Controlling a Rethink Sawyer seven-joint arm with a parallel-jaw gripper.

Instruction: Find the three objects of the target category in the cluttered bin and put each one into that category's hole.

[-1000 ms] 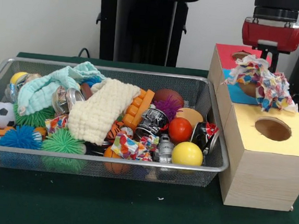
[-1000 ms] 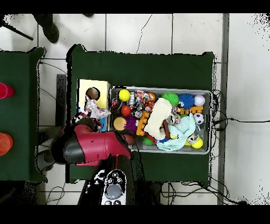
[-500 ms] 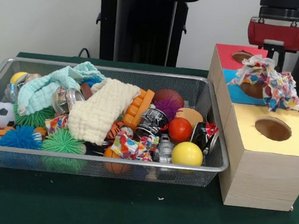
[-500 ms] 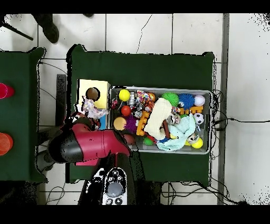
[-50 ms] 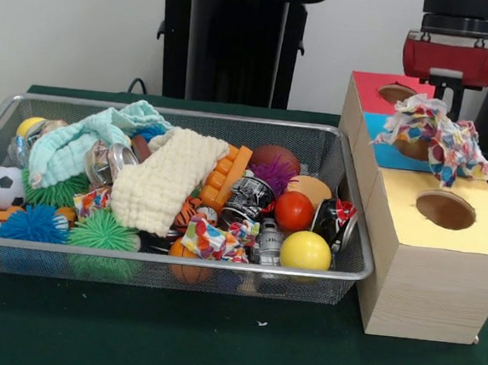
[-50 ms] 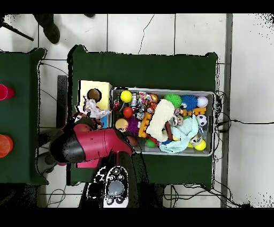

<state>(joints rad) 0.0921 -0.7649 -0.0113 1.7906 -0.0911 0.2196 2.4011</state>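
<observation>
A patterned multicolour cloth [image 5: 436,135] hangs over the blue section [image 5: 383,152] of the wooden box and covers part of its hole. My gripper [image 5: 444,102] comes down into the cloth's top and is shut on it; the fingertips are buried in the fabric. In the overhead view the cloth [image 6: 95,110] shows beside the yellow section's hole [image 6: 93,95], with the red arm [image 6: 91,145] just below it. In the wire bin [image 5: 177,260] lie a cream knitted cloth [image 5: 167,180], a mint cloth [image 5: 76,142] and a small patterned cloth [image 5: 209,239].
The box has a red section with a hole [image 5: 397,93] at the back and a yellow section with an open hole [image 5: 445,210] in front. The bin also holds balls, spiky balls, cans and orange blocks. A black pedestal [image 5: 235,41] stands behind the bin.
The gripper and the hanging cloth barely moved over the box's blue section. Nothing in the bin has moved.
</observation>
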